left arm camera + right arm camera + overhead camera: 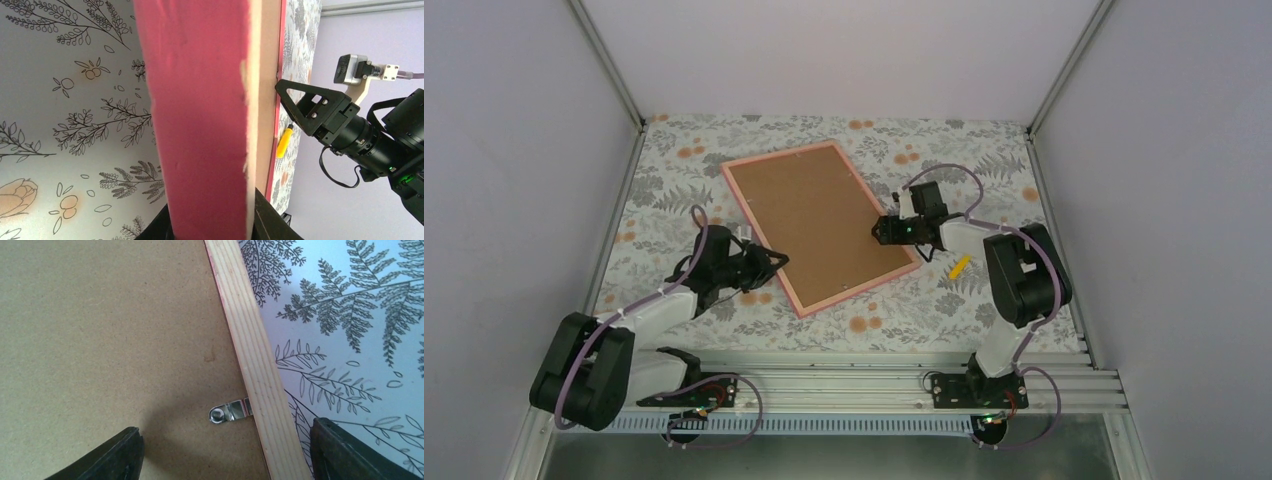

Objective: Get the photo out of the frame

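I see the frame (819, 225) back up at the centre of the tablecloth (984, 160), its left side raised, left gripper (769, 262) clamped on its 8 o'clock edge, right gripper (882, 232) at 3 o'clock, jaws apart over a metal clip (231, 411)

1 frame (819, 215), pink rim, brown back upward, askew, left side raised off floral-clothed worktop (984, 160).
1 left tool (771, 262), at the frame's near-left edge.
1 right tool (882, 232), over the frame's right edge.
1 small yellow item (960, 266), on the worktop right of the frame.
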